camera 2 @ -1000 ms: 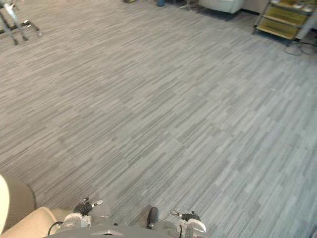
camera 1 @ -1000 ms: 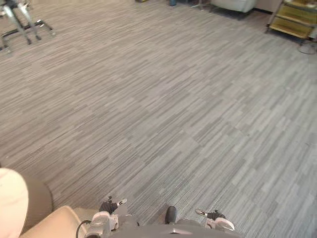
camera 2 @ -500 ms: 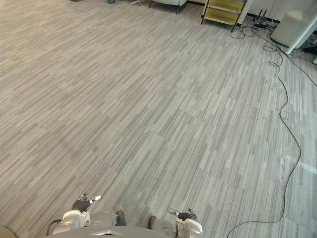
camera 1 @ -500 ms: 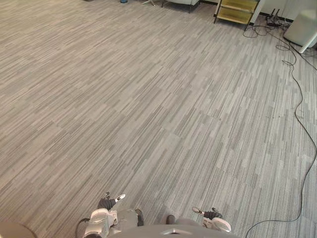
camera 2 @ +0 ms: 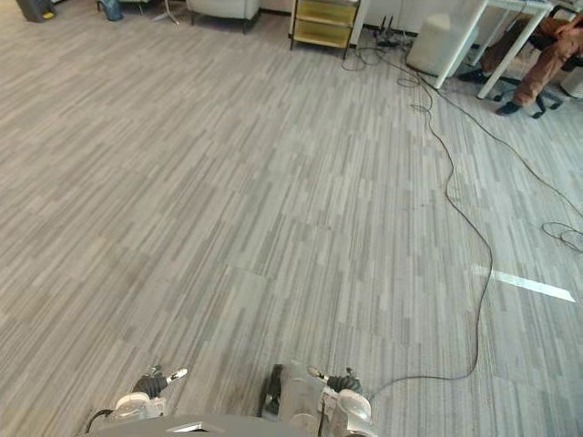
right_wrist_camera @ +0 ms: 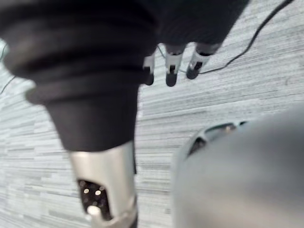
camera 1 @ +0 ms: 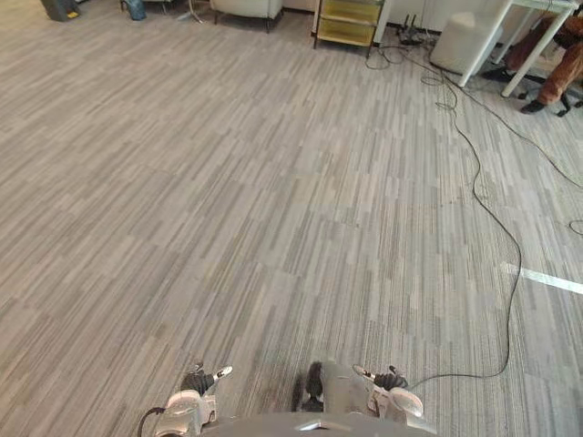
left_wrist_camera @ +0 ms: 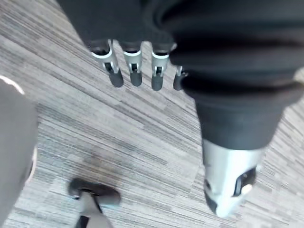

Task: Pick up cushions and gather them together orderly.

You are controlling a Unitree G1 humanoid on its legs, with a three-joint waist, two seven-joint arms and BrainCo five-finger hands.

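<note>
Your view has swung right: far past the fingers [left_wrist_camera: 134, 76] you now see one yellow shelf [camera 1: 349, 20] and one person's legs [camera 1: 556, 77]. Two hands, left hand [camera 1: 199, 380] and right hand [camera 1: 389, 379], hang loosely spread, holding nothing.

You've open carpet [camera 1: 228, 200] from 9 to 12 o'clock; yellow shelf [camera 1: 346, 23], table leg [camera 1: 483, 41] and person's legs [camera 1: 556, 77] crowd 1 o'clock.

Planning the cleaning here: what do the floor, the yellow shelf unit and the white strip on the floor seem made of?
Floor: looks like low-pile carpet tiles, matt, with grey streaks in blocks and faint seams.
Yellow shelf unit: smooth tiers, perhaps painted metal or wood; too far to tell.
White strip: likely tape or paint, flat and straight-edged.
</note>
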